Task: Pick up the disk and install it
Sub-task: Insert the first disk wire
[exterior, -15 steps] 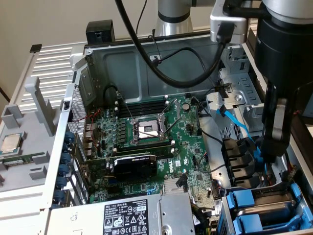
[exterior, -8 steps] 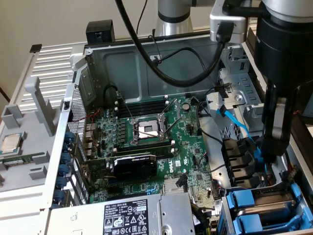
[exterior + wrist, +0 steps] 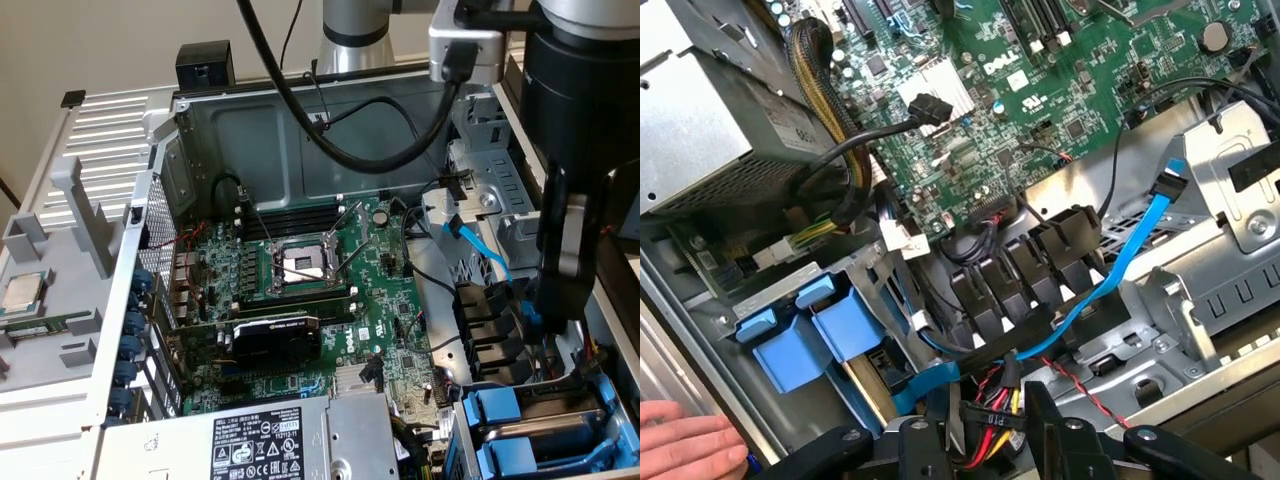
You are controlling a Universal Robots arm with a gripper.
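Exterior view's left: processor chip (image 3: 22, 292) on a grey fixture (image 3: 75, 352) outside the open case (image 3: 300, 120). Middle: green motherboard (image 3: 300, 290), power supply (image 3: 270, 440) nearer the camera. Exterior view's right: disk (image 3: 525, 412) in its blue carrier, seated in the drive cage (image 3: 462, 440) beside the power supply; arm (image 3: 580, 150) hanging just above. Wrist view: a person's hand (image 3: 685, 445) near the case wall; end effector (image 3: 980, 425) near the disk's blue tabs, fingers partly apart, gripping nothing, over loose cables (image 3: 995, 385).
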